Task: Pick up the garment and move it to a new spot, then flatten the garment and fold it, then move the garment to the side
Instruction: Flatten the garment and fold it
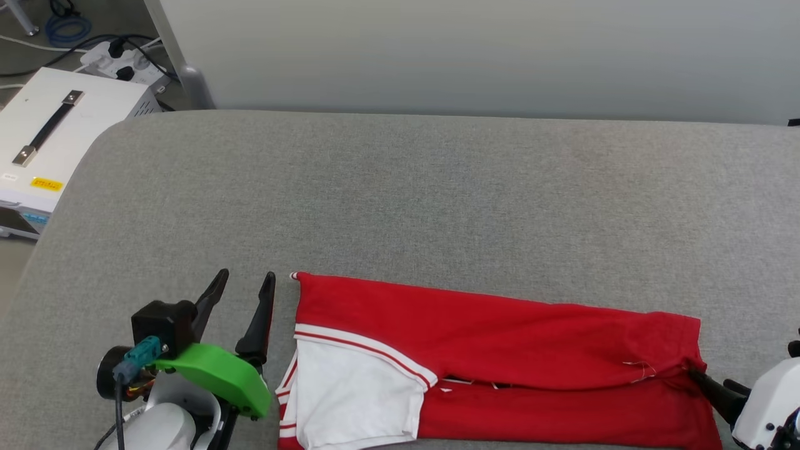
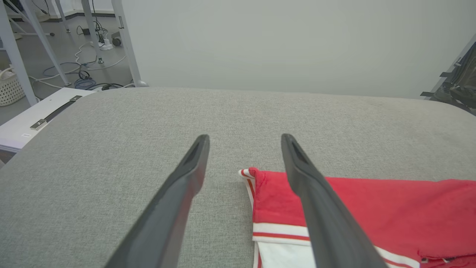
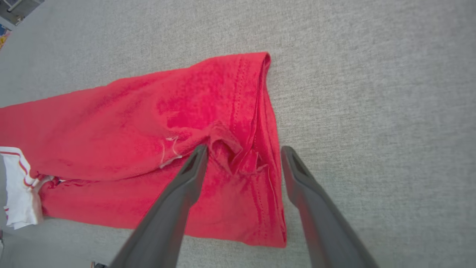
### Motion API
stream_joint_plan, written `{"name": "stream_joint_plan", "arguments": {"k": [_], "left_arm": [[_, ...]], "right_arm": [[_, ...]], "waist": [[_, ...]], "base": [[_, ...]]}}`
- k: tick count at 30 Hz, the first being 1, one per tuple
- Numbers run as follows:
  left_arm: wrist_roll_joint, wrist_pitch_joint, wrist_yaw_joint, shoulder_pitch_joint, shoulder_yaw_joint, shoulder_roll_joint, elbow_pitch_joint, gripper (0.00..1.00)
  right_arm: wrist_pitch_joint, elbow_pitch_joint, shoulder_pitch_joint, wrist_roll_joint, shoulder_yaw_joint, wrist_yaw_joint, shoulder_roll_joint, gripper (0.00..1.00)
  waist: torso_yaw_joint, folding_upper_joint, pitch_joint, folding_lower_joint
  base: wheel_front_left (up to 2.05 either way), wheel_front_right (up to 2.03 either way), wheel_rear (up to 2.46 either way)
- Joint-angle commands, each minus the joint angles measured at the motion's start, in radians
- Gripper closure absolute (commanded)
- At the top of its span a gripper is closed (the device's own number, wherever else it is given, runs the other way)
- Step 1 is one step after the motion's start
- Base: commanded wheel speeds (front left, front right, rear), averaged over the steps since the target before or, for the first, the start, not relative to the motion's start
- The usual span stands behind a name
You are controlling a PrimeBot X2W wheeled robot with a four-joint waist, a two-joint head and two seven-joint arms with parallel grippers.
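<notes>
The garment point(image 1: 500, 337) lies near the front edge of the grey padded table point(image 1: 437, 187), folded into a long red strip with a white striped-trim sleeve at its left end. My left gripper point(image 1: 245, 275) stands open just left of the garment's top-left corner. In the left wrist view, that gripper point(image 2: 245, 138) has its jaws spread above bare table, and the garment point(image 2: 372, 208) runs under the right finger. My right gripper point(image 3: 244, 149) is open at the strip's right end, its jaws straddling a puckered bit of the garment point(image 3: 148, 123) without pinching it. In the head view, the right gripper point(image 1: 706, 380) is partly seen.
A white box with a black handle point(image 1: 56, 137) sits off the table's left side, with a power strip and cables point(image 1: 119, 62) on the floor behind it. A pale wall panel point(image 1: 469, 50) rises behind the table. A white basket point(image 2: 9, 87) stands on the floor.
</notes>
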State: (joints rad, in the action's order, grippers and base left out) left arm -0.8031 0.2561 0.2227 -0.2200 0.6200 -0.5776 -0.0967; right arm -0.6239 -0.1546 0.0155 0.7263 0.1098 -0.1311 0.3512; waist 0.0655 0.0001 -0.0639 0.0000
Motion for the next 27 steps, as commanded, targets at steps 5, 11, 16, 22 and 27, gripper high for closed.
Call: {"name": "stream_joint_plan", "arguments": {"k": [5,11,16,22,27], "left_arm": [[0.073,0.005,-0.040,0.065,-0.054,0.042,-0.020,0.00],[0.113,0.006,-0.079,0.087,-0.099,0.076,-0.046,0.00],[0.135,0.006,-0.102,0.090,-0.122,0.093,-0.062,0.00],[0.153,0.006,-0.123,0.084,-0.139,0.109,-0.084,0.00],[0.163,0.006,-0.138,0.079,-0.146,0.123,-0.106,0.00]], "right_arm": [[-0.066,-0.033,-0.037,-0.088,0.120,0.000,-0.107,0.00],[-0.103,-0.074,-0.062,-0.152,0.186,0.000,-0.169,0.00],[-0.126,-0.123,-0.067,-0.184,0.191,0.000,-0.196,0.00],[-0.145,-0.142,-0.079,-0.147,0.127,0.000,-0.229,0.00],[-0.135,-0.145,-0.077,-0.113,0.070,0.000,-0.235,1.00]], "waist": [[0.020,-0.0001,-0.028,0.0000],[0.034,-0.0001,-0.042,0.0000],[0.040,-0.0001,-0.055,0.0000],[0.037,-0.0001,-0.069,0.0000],[0.034,-0.0001,-0.069,0.0000]], "base": [[0.00,0.00,0.00],[0.00,0.00,0.00],[0.00,0.00,0.00],[0.00,0.00,0.00],[0.00,0.00,0.00]]}}
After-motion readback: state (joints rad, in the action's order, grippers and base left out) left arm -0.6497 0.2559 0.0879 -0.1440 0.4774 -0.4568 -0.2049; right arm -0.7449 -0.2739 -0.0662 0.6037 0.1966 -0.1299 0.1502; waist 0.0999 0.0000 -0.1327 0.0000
